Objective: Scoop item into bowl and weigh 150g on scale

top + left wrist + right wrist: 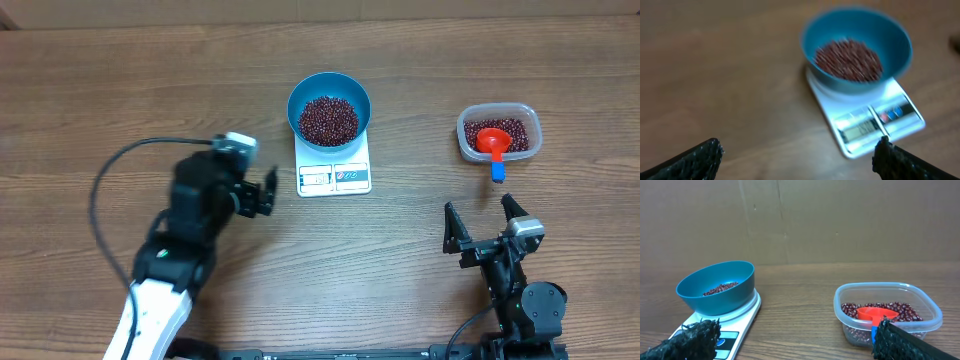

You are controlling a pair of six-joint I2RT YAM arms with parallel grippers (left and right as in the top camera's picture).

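The beans (329,119) lie in two places: a heap in the blue bowl (298,95) at upper centre of the overhead frame, and the rest in the clear tub (463,141) at upper right. The right gripper (480,208), at lower right, stands with its jaws spread wide and nothing between them. The red scoop (492,139) lies straight above it in the frame, near but not touching. Its cup rests on the beans in the tub and its blue handle (497,173) sticks out over the tub's lower rim, so its long axis runs up and down the picture with the handle end toward this gripper. The right arm is plainly the nearer one, and I judge that any further scooping begins with a short reach forward onto that handle. The left gripper (270,192), at centre left, is likewise spread and empty, its fingers pointing right toward the scale (334,178), near its left edge yet apart from it. The bowl sits on the scale's upper part, leaving the display panel bare below; the left wrist view is too blurred to read the figure, so I cannot tell whether the weight is reached
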